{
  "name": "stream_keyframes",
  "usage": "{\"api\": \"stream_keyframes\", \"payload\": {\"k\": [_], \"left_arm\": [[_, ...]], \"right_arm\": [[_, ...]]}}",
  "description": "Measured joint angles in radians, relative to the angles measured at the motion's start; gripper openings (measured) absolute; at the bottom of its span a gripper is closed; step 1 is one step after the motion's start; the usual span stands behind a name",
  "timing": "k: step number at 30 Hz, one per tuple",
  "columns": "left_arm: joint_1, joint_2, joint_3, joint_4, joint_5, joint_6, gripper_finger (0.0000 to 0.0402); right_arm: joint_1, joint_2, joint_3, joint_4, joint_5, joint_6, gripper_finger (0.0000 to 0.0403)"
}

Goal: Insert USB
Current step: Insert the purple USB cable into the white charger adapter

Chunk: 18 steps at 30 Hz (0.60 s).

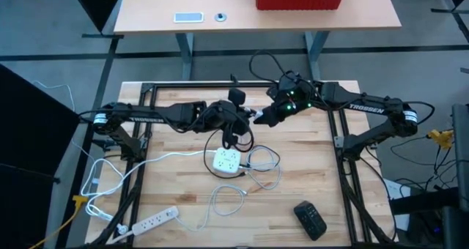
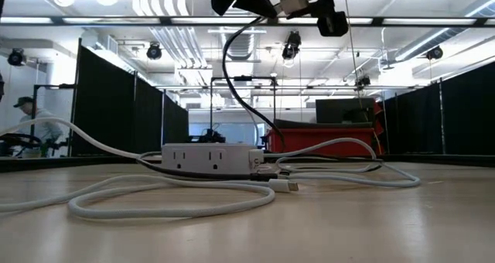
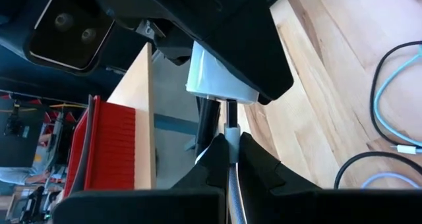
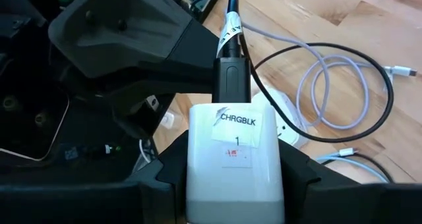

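Your wooden table (image 1: pixel 315 176) carries a white power cube (image 1: pixel 226 160) near its middle, loose white cables (image 1: pixel 260 168) coiled beside it, a white power strip (image 1: pixel 154 220) toward the near left corner and a dark remote (image 1: pixel 310 220) toward the near right. Above the cube, both arms meet in the air. Your right gripper (image 4: pixel 234 184) has its fingers closed on the flanks of a white charger block (image 4: pixel 234 161) labelled CHRGBLK, holding it well clear of the table. Your left gripper (image 3: pixel 229 159) is pinched on a black USB cable (image 4: pixel 232 26) just behind its black plug (image 4: pixel 233 82), and the plug looks seated in, or right at, the charger's port; you cannot tell how deep. Judging by its look, the charger is a light, rigid, smooth plastic body that could slip under a push, so keep the flat sides clamped. The plug shell is stiff and is the place to hold; the cable behind it is limp and will buckle if you push from there.
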Motion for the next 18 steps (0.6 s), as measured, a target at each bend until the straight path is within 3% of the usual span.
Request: {"api": "stream_keyframes", "payload": {"k": [18], "left_arm": [[-0.041,0.008,-0.001,0.028,0.064,0.036,0.0000]], "right_arm": [[-0.048,0.006,0.003,-0.058,-0.122,-0.011,0.0122]]}}
